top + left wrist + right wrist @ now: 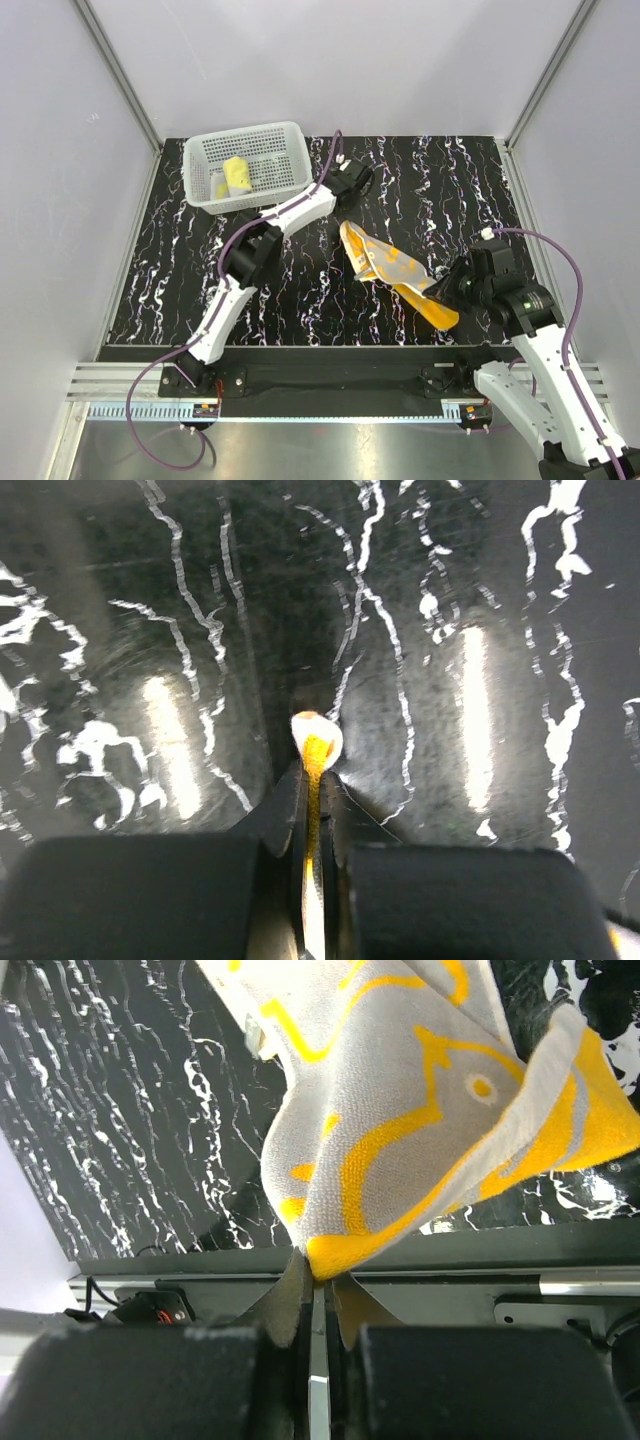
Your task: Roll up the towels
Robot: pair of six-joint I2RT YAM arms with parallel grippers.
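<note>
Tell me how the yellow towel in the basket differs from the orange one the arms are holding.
The pale yellow towel lies bundled inside the white basket; the orange towel is stretched out over the table. The pale yellow towel is untouched; the orange towel is pinched at two ends by the left tool and right tool. Both are small cloths.

Orange towel [316, 745]: seemingly just a corner shows beyond the left tool [316, 773].

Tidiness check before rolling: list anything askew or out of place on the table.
The orange towel is bunched and twisted, not flat: the left gripper pinches one corner, the right gripper another, with folds sagging between. The yellow towel sits in the white basket. Nothing looks spilled or damaged.
</note>
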